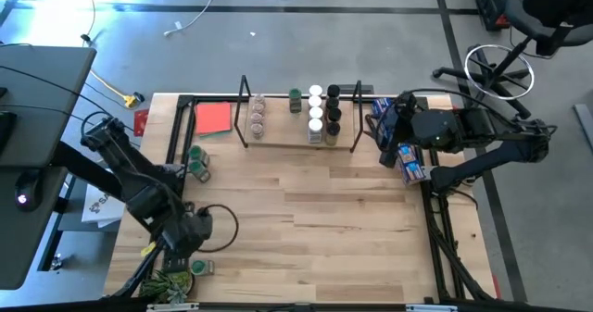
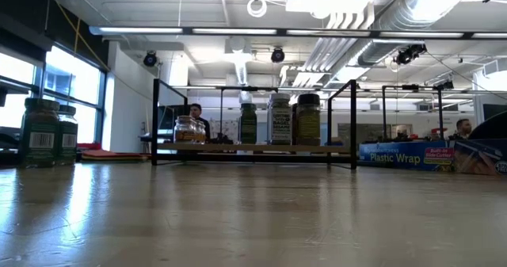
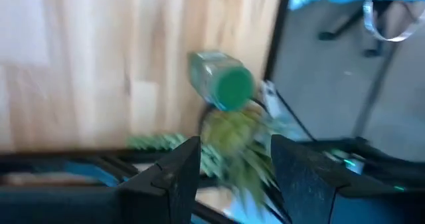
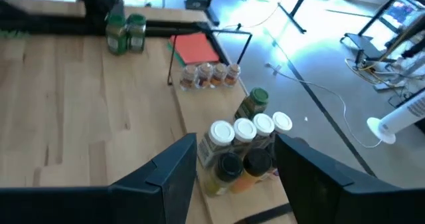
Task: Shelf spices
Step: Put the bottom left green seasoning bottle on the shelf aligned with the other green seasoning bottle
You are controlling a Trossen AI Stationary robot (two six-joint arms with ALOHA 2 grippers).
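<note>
The shelf [image 1: 298, 127] stands at the table's far middle. On it stand four clear jars [image 1: 255, 114], a green-lidded jar [image 1: 295, 99], white-lidded jars [image 1: 315, 108] and black-lidded jars [image 1: 333, 114]. Two green-lidded jars [image 1: 197, 162] stand on the table at the left. Another green-lidded jar [image 3: 222, 81] stands near the front left corner, beside a small plant [image 3: 232, 141]. My left gripper [image 3: 232, 177] hovers open above that jar and the plant, touching nothing. My right gripper [image 4: 236, 177] hangs open in the air at the shelf's right end.
A flat red card [image 1: 213, 118] lies left of the shelf. A long blue packet [image 1: 410, 161] lies at the right edge under my right arm. The table's middle and near right are bare wood. People sit in the room beyond the shelf.
</note>
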